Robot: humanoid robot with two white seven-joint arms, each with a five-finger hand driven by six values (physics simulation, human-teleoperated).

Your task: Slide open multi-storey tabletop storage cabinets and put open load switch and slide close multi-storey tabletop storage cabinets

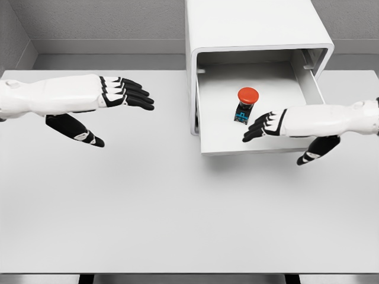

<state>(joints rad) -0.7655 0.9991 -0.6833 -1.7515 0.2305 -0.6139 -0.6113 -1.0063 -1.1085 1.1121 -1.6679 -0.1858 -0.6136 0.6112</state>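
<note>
A white storage cabinet point(254, 29) stands at the back of the table, right of centre, with its top drawer point(260, 145) slid out toward me. Inside the drawer lies the load switch point(246, 104), a red mushroom button on a small black body. My right hand point(263, 125) comes in from the right and hovers over the drawer just right of the switch, fingers extended and open, holding nothing. My left hand point(127, 93) hovers over the table at the left, fingers spread and open, well apart from the cabinet.
The white table point(148, 207) stretches across the view, with its front edge near the bottom. Grey walls rise behind the table and cabinet.
</note>
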